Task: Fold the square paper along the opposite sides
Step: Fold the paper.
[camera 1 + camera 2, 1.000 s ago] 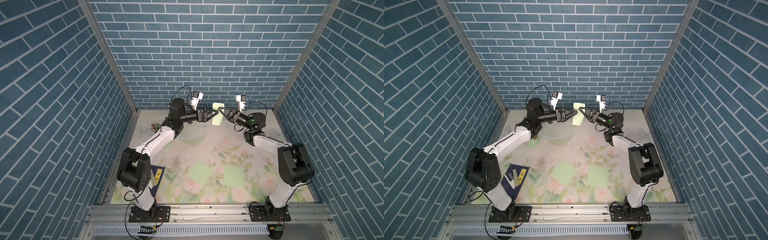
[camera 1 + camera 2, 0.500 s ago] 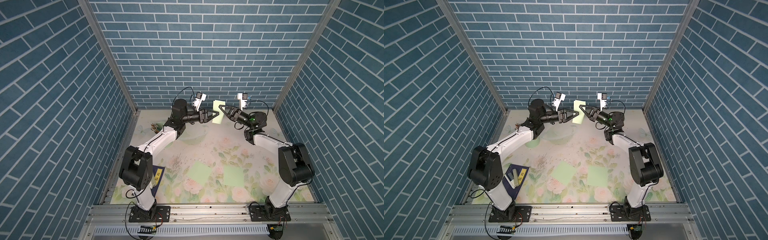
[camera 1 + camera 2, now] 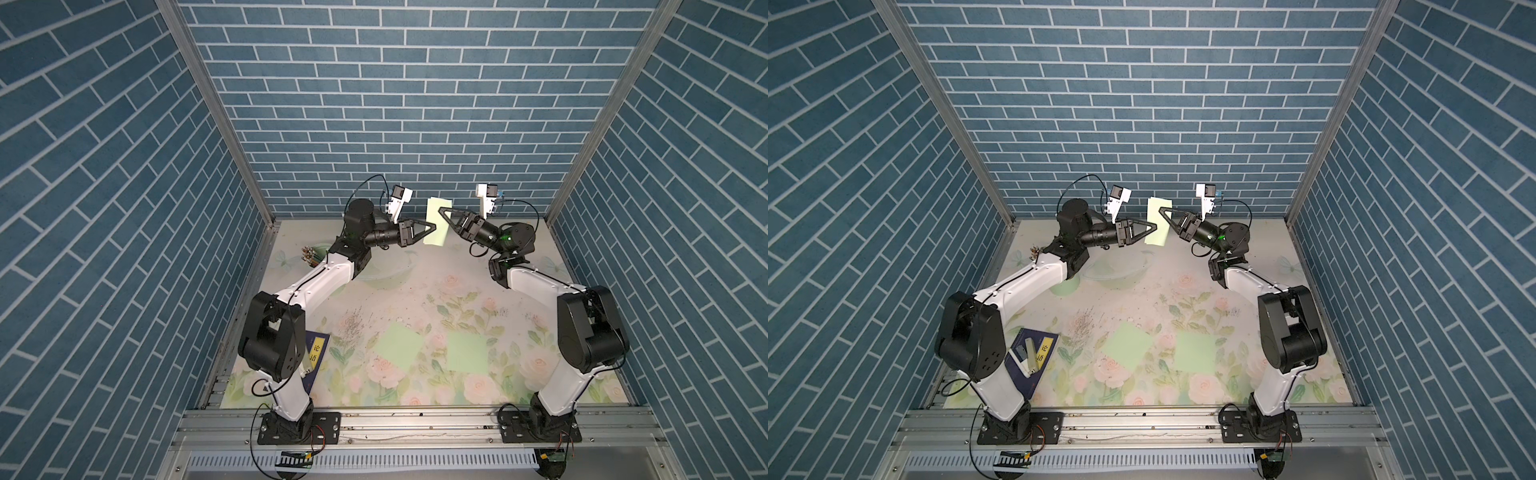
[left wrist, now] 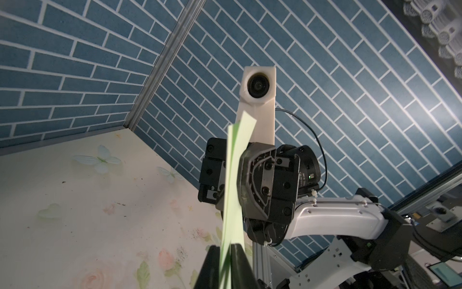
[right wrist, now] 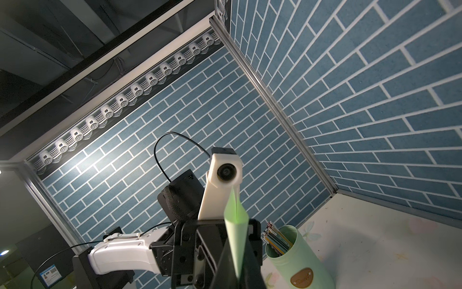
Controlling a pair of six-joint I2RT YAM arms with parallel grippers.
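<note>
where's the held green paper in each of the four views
Top view: held green paper above the table's far end, between both grippers.
Other top view: same place.
Left wrist: edge-on strip.
Right wrist: narrow folded wedge.
Shared landmark: the blue brick wall.

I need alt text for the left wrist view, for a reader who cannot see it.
A folded light green paper stands on edge, pinched by the left end effector and, farther along, by the right end effector. Behind are blue brick walls and a floral table.
</note>
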